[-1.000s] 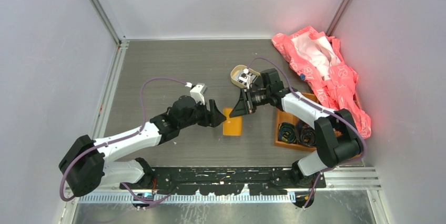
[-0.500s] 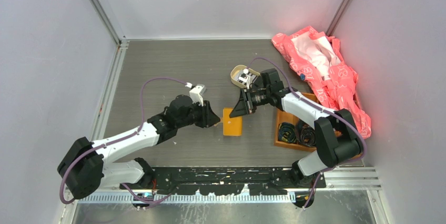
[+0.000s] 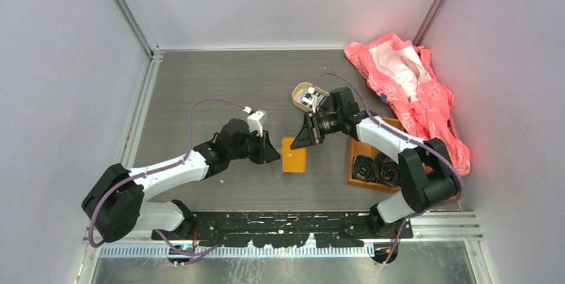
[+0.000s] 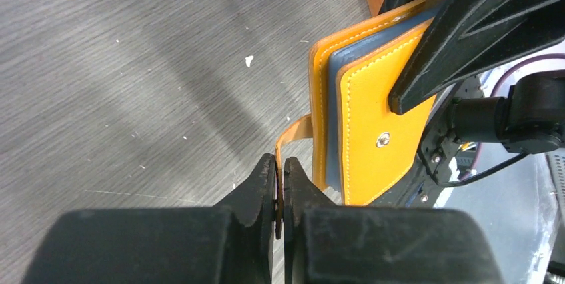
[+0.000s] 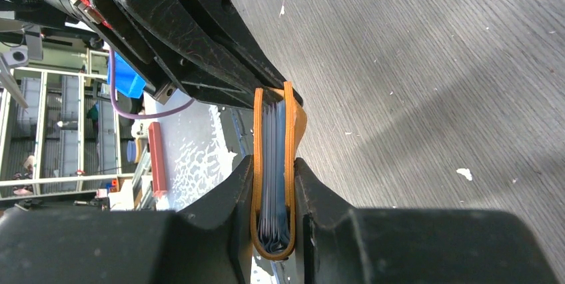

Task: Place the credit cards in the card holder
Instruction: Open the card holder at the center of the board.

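The card holder (image 3: 294, 156) is a flat orange folding wallet with blue-grey leaves inside, held in the air above the middle of the table. My right gripper (image 3: 304, 139) is shut on its folded spine (image 5: 288, 131), one finger on each cover. A round snap stud (image 4: 382, 139) shows on the outer flap. A thin orange strap (image 4: 293, 134) curls off the card holder's edge, and my left gripper (image 4: 280, 163) is shut on the end of it. In the top view the left gripper (image 3: 274, 153) sits right beside the card holder's left side. No credit cards show in any view.
An oval beige tin (image 3: 308, 97) stands just behind the right wrist. An orange wooden tray (image 3: 357, 149) with dark rolled items lies to the right. Crumpled pink wrapping (image 3: 406, 91) fills the back right corner. Grey walls close in the table on three sides.
My left gripper went from open to shut and pinched the card holder's strap, and its arm edged slightly right. The right arm and the card holder stayed put.
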You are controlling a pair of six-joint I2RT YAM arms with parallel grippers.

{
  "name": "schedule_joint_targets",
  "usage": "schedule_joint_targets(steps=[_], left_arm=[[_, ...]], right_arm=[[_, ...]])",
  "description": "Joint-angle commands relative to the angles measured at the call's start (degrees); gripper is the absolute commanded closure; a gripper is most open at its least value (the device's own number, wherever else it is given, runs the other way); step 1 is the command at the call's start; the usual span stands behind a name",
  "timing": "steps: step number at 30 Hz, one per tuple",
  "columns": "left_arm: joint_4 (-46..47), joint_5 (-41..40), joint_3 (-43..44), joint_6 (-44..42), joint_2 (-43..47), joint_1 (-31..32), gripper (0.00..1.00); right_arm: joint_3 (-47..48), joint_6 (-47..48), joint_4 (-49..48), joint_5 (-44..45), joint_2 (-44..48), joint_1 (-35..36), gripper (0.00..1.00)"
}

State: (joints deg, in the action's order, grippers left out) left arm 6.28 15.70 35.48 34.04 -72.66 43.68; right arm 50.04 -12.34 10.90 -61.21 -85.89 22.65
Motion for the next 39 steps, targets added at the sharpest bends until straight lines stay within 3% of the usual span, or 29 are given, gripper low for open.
schedule_joint_targets(steps=[1,3,4,7,9,12,15,20,23,29,34,39], left_arm=[[1.8,1.3,2.0,-0.7,1.0,-0.7,1.0],[3.3,2.4,1.2,-0.3,2.6,-0.7,1.0],[3.5,2.9,1.0,0.3,3.7,-0.7,1.0],[2.4,3.7,0.7,1.7,6.4,-0.8,1.0],[1.6,3.9,0.5,2.9,6.7,-0.8,1.0],[2.7,4.7,0.4,4.4,3.8,-0.8,1.0],[6.4,6.7,0.6,5.8,0.8,-0.8,1.0],[4.6,7.5,2.4,4.8,-0.3,-0.8,1.0],[2.6,6.8,2.1,3.6,0.4,-1.4,1.0],[-1.3,6.0,1.0,2.9,4.1,-2.5,1.0],[-10.8,1.1,-3.5,3.5,8.1,-3.3,1.0],[-20.2,-9.3,-8.0,4.7,9.5,-3.5,1.0]], right_arm=[[2.6,0.6,-0.8,-2.4,0.6,0.2,0.99],[2.9,1.2,0.0,-1.4,0.4,0.3,0.98],[3.2,2.1,1.3,1.2,0.2,0.3,0.93],[4.5,4.9,5.5,11.3,-1.1,0.2,0.56],[5.7,5.8,8.4,15.8,-3.2,0.3,0.4],[6.7,6.5,10.1,21.8,-5.0,0.3,0.26],[7.1,7.4,10.7,25.0,-4.7,0.2,0.19],[6.4,8.7,10.1,23.6,-2.6,-0.1,0.14],[6.1,8.6,9.4,17.3,-3.1,-0.1,0.14],[5.9,8.7,9.3,16.0,-3.5,-0.1,0.16],[5.7,8.0,9.1,19.3,-3.7,0.0,0.27],[5.5,7.3,8.6,20.9,-5.6,0.8,0.37]])
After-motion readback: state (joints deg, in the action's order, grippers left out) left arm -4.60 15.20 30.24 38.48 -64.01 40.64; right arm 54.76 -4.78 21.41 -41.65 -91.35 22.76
